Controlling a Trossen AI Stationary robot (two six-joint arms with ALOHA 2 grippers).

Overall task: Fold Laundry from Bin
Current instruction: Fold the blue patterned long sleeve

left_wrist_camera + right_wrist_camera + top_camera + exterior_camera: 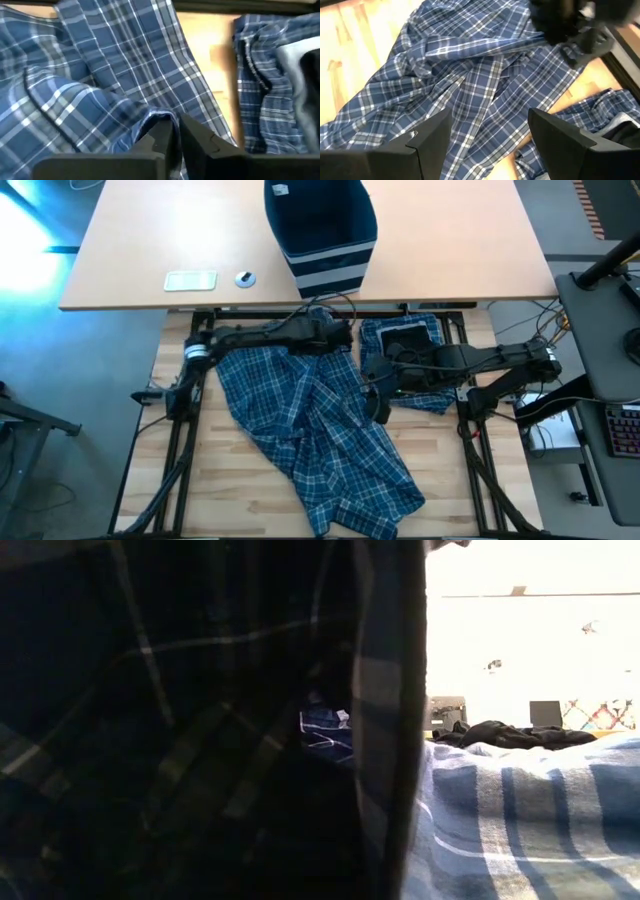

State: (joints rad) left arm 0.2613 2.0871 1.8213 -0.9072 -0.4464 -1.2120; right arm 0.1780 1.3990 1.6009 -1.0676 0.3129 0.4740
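On the counter (210, 480): plaid trousers (320, 440) sprawl unfolded | left hand (172, 140) pinches their edge | right hand (485, 140) gapes, empty | bin (320, 230) looks emptied; folding partly done

Clearance on the light wood table: centre blocked, outer strips open.

The centre of the table (240, 490) is covered by the plaid trousers (320, 440), spread from the far edge to the near edge. The far middle is occupied by the left arm (270, 337); the right arm (470, 362) lies across a smaller plaid pile (415, 370) on the right. Bare wood is left between trousers and pile, and along both outer sides. Beyond the far edge, the bin (322, 230) stands on a second table. The low view is blocked by cloth.
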